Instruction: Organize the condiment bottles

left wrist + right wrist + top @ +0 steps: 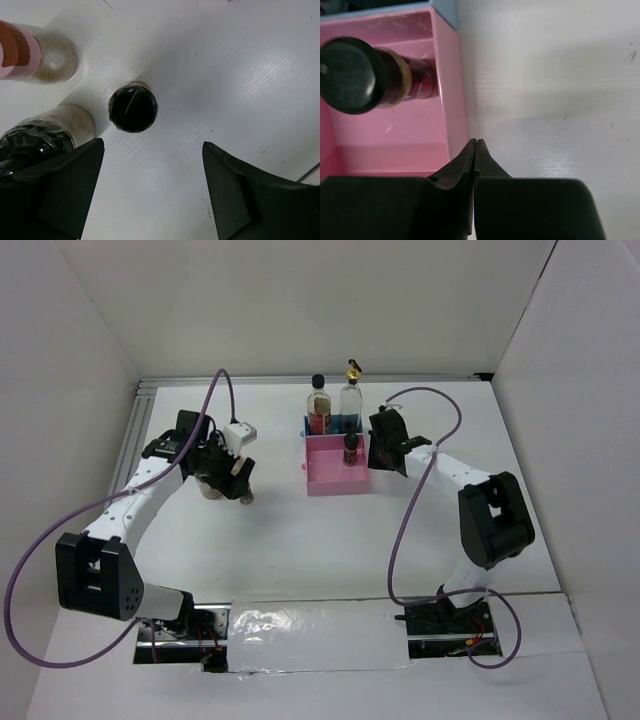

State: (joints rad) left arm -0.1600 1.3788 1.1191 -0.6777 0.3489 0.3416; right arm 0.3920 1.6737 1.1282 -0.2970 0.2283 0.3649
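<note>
In the top view my left gripper (228,483) hangs open over a cluster of small jars at the table's left. Its wrist view shows a black-capped spice jar (133,107) just ahead of the open jaws, a second dark-capped jar (47,131) against the left finger (70,185), and a pink-capped jar (35,55) further off. My right gripper (381,453) is shut and empty beside the tray's right wall (452,95). A dark-capped red jar (365,75) stands in the pink compartment (335,472). The black-capped red-labelled bottle (319,406) and the tall gold-capped bottle (351,400) stand in the blue compartment.
White walls enclose the table on three sides. A metal rail (135,430) runs along the left edge. Purple cables (420,490) loop from both arms over the table. Foil tape (300,635) lies between the arm bases.
</note>
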